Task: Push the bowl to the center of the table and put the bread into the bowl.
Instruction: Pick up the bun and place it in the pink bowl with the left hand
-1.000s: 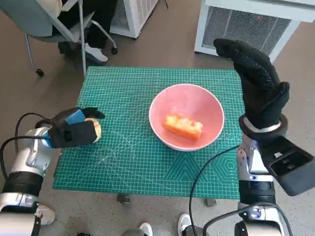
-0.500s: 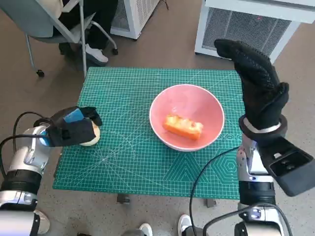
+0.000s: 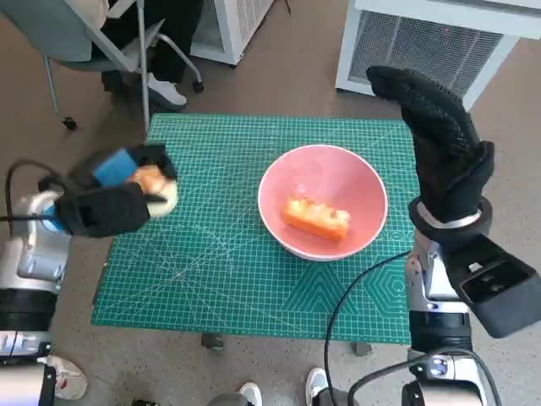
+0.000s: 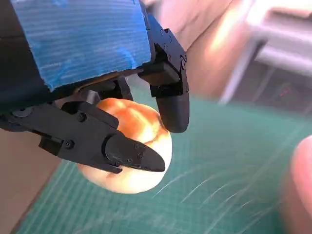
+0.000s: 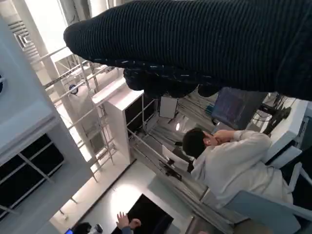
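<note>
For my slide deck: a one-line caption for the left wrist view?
Left hand grips a round bread roll above the green mat.

Blue-taped black left hand (image 3: 108, 199), black knitted right hand (image 3: 441, 144), pale forearms trailing black cables.

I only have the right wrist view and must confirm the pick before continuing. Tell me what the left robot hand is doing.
Observer: The left robot hand grips a round bread roll, lifted off the green mat.
Operator: Report the bowl.
Observer: The pink bowl sits near the table's middle, with an orange piece of bread already inside.
Operator: Give me my own hand's position.
Observer: The right robot hand is raised beside the bowl's right side, fingers extended, holding nothing.
</note>
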Motion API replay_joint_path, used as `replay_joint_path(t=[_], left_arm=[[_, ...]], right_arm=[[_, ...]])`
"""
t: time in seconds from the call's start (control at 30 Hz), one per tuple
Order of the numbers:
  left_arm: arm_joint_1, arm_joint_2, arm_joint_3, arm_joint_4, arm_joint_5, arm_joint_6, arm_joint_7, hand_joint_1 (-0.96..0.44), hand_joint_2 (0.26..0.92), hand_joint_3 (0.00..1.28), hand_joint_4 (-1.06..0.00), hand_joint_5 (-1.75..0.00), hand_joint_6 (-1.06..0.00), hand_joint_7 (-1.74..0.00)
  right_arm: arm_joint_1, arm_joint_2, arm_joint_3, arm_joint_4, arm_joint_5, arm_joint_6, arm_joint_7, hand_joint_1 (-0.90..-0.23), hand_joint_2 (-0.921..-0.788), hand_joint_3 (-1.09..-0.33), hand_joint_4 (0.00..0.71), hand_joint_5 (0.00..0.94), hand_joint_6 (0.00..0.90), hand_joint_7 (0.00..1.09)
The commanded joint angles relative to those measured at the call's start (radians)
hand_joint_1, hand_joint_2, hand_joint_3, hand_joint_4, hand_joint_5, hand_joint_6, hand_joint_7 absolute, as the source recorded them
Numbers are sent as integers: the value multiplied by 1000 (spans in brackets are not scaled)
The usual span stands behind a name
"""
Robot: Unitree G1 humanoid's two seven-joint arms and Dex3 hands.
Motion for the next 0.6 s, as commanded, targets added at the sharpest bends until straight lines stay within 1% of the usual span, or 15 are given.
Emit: replay_joint_path(t=[0.03, 0.2, 0.3, 0.6], left_arm=[[-68, -30, 13, -88, -36, 7, -6, 0, 920, 90, -679, -1114, -584, -1272], [-131, -75, -14, -134, -30, 16, -7, 0, 920, 88, -688, -1127, -578, -1256], [-179, -111, -47, -143, -12, 16, -13, 0, 920, 87, -691, -1134, -579, -1248], [-275, -215, -134, -93, 22, -36, -4, -1, 920, 91, -687, -1147, -572, -1245]], right_arm=[[20, 4, 1, 6, 8, 15, 5, -604, -921, -833, -1, 470, -1, 621], [20, 3, 1, 4, 12, 19, 8, -604, -921, -834, -1, 471, -1, 622], [18, 2, 0, 14, 16, 15, 12, -606, -921, -832, -1, 471, -1, 622], [20, 4, 4, 8, 14, 17, 9, -606, -921, -829, -1, 472, -1, 623]])
